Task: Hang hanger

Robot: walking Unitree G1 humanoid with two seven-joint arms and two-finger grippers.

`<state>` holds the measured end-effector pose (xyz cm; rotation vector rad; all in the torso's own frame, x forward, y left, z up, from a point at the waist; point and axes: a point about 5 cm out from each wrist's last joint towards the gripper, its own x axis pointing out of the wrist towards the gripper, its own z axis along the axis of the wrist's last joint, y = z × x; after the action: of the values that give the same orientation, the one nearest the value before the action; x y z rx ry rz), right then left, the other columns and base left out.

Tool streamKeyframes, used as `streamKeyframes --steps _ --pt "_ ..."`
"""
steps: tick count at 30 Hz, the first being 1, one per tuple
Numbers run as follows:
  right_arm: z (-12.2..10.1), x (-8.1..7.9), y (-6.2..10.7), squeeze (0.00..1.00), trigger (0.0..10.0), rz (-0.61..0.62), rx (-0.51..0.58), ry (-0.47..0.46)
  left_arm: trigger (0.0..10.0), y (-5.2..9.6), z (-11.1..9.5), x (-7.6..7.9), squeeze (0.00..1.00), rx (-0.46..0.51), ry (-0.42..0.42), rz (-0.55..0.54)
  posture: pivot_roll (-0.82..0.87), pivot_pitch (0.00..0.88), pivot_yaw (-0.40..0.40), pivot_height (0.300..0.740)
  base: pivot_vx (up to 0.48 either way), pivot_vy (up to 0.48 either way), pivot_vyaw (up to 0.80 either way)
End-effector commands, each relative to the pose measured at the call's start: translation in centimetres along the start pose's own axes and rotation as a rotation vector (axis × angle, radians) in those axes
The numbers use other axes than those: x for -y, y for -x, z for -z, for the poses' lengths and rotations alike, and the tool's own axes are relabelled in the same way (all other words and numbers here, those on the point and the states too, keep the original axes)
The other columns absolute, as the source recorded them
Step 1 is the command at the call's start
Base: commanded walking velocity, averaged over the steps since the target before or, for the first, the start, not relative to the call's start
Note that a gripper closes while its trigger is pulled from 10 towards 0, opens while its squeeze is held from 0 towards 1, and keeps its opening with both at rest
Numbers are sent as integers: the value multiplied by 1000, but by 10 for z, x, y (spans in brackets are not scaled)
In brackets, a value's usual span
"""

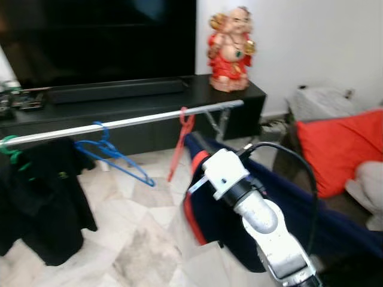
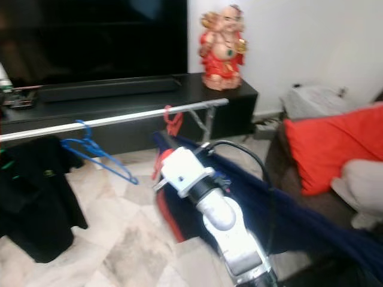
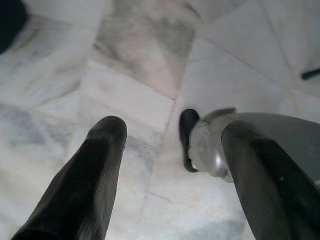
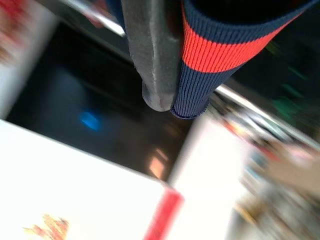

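The right arm [image 1: 263, 221] is silver and reaches up and forward from the bottom of the picture, with a white wrist part at its end. A black cable loops over it. In the right wrist view one dark finger [image 4: 152, 55] presses against cloth. The left gripper [image 3: 172, 150] points down at the floor, its two black fingers [image 3: 90, 180] spread wide apart.

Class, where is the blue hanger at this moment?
In the left eye view, the blue hanger hangs empty on the silver rail, left of centre, between the black garment at the rail's left end and the red hanger further right.
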<state>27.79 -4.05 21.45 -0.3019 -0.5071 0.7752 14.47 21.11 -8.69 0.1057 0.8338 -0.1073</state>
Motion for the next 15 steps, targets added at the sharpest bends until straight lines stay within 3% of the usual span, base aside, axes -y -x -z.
streamKeyframes --steps 1,3,4,6,10,12,13,15 --pt "-5 -7 5 0 10000 -76 24 -128 10000 1 6 4 0 -30 -1 12 61 21 26 740 0 0 0" --pt "-5 -9 6 0 10000 -95 25 -163 10000 1 6 5 0 -32 -1 13 61 21 26 740 0 0 0" --pt "-6 -18 12 0 10000 -178 24 -242 10000 1 7 6 0 -37 -1 13 61 22 26 740 0 0 0" --pt "-5 -19 14 0 10000 -182 24 -282 10000 1 7 6 0 -40 -1 13 62 22 25 740 0 0 0" --pt "18 11 21 0 10000 89 -43 -318 10000 1 8 5 0 -46 -3 10 64 21 26 740 0 0 0" --pt "30 24 28 0 10000 205 -90 -392 10000 1 8 5 0 -48 -4 8 63 23 27 740 0 0 0" --pt "30 24 28 0 10000 205 -90 -392 10000 1 8 5 0 -48 -4 8 63 23 27 740 0 0 0" --pt "51 39 43 0 10000 353 -192 -402 10000 1 8 4 0 -48 -5 6 63 22 27 740 0 0 0"
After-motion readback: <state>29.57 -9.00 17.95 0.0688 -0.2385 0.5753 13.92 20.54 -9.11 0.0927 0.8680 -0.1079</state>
